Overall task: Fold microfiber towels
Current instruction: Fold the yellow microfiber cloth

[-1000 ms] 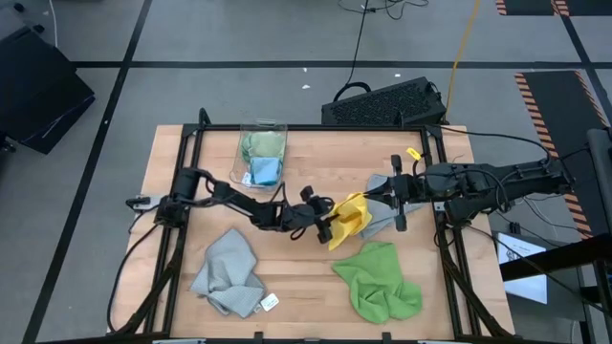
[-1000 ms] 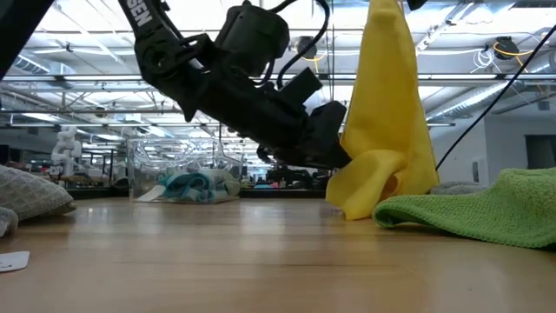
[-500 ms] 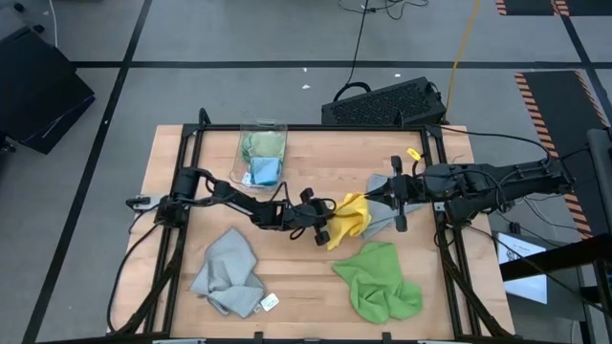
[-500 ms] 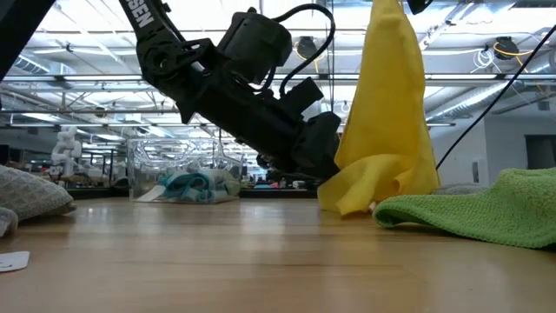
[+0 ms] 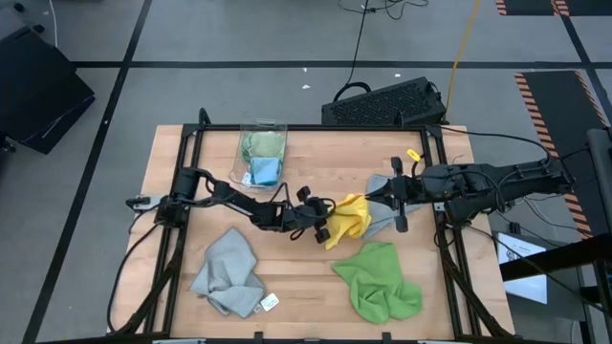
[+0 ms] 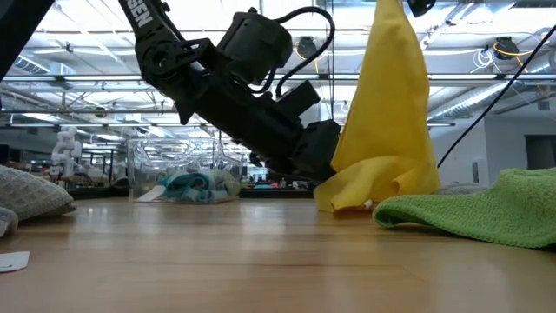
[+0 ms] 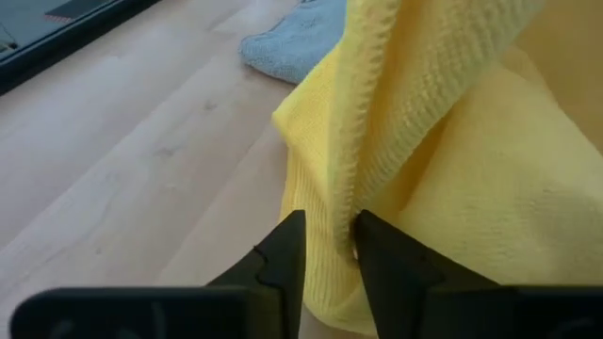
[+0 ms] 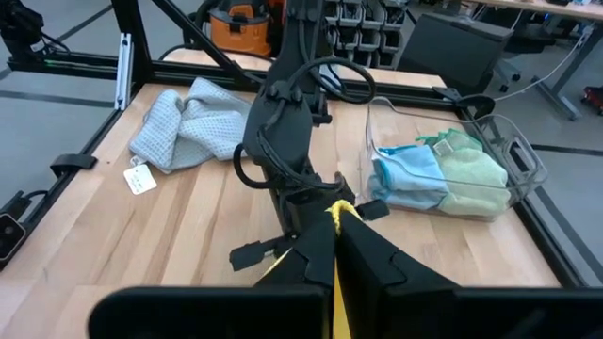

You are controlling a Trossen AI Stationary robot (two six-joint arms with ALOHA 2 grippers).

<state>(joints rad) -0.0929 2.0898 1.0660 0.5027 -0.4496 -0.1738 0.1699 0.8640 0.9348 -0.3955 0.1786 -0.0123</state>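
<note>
A yellow towel (image 6: 387, 104) hangs upright at the table's middle, and its lower end (image 6: 360, 196) bunches on the wood. My right gripper (image 5: 375, 203) is shut on its top, above the table. My left gripper (image 5: 323, 229) reaches in low from the table's left and is part open around the towel's lower part. A grey towel (image 5: 229, 272) lies crumpled near the front left. A bright green towel (image 5: 378, 282) lies at the front right. Another grey towel (image 5: 384, 218) lies under the right arm. My left gripper has a hemmed edge (image 7: 352, 202) of the yellow towel between its two part-open fingers, low on the towel. It comes from the table's left, slanting down. The cloth below the fingers lies slack on the table. My right gripper pinches the yellow towel's top (image 8: 334, 215) between its shut fingers, coming from the table's right. The towel hangs down below the fingers, with its lower end on the table.
A clear plastic bin (image 5: 263, 153) at the far left centre holds a pale green and a light blue towel. A white tag (image 5: 269, 302) lies by the front grey towel. Black frame rails run along the table's edges. Bare wood shows between the towels.
My left gripper has tipped downward a little at the yellow towel's lower end. That bunched lower end has been drawn slightly toward the table's left, while the top stays held up by my right gripper.
</note>
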